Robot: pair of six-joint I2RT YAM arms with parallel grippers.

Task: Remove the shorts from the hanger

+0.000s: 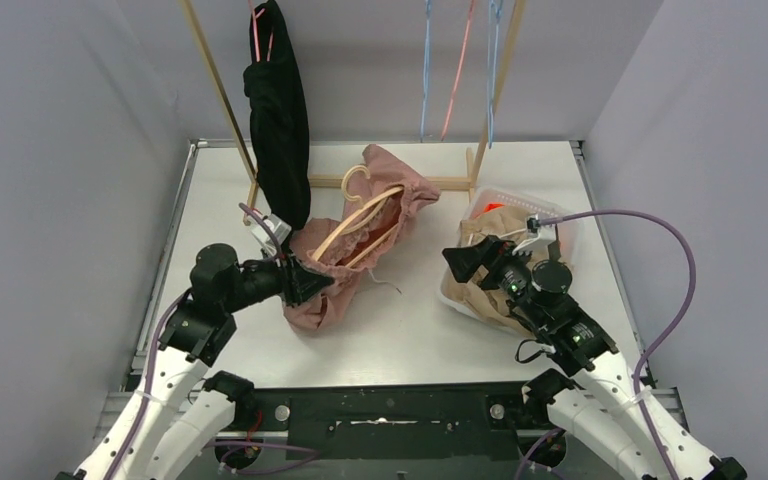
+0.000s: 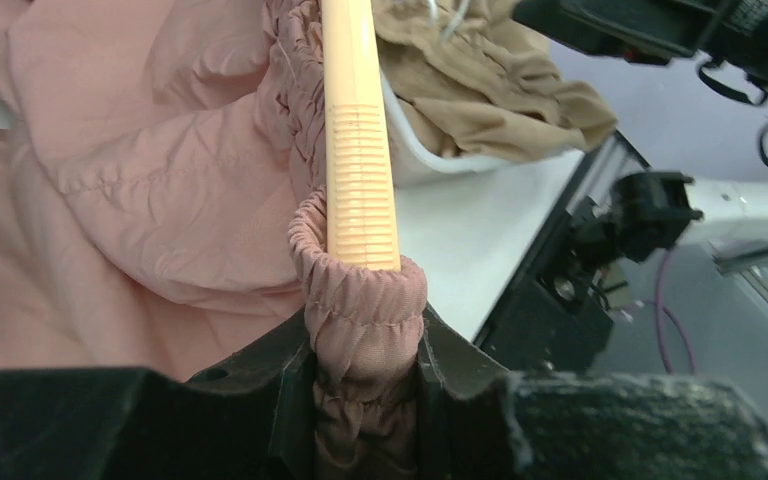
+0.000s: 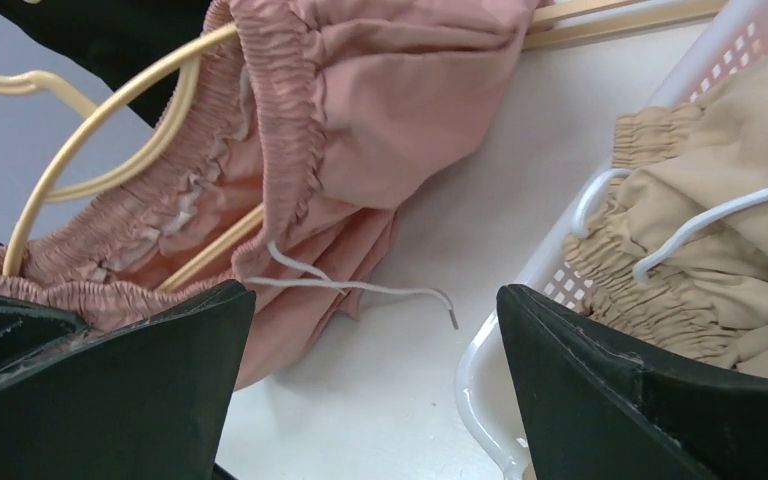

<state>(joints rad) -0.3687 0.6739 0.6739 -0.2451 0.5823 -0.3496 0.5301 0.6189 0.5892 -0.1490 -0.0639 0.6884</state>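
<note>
1. Left hand (image 1: pixel 312 283) clenched on the pink shorts' (image 1: pixel 400 185) gathered waistband at the wooden hanger's (image 1: pixel 365 212) end.
2. Those shorts are held up over the table (image 1: pixel 410 340), centre frame.
3. Right hand (image 1: pixel 463 262) gapes, grasping nothing, at the basket (image 1: pixel 566 228) of beige shorts (image 1: pixel 475 298), right of frame.

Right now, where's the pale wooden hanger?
In the top view the pale wooden hanger sits centre-left, inside the dusty pink shorts' waistband, its near end at the left gripper, left of the white plastic basket.

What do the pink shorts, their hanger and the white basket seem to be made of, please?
Pink shorts: thin matte cloth, creased and gathered. Hanger: probably smooth plastic, with moulded ridges; painted wood is possible. White basket: glossy plastic, perforated wall.
</note>
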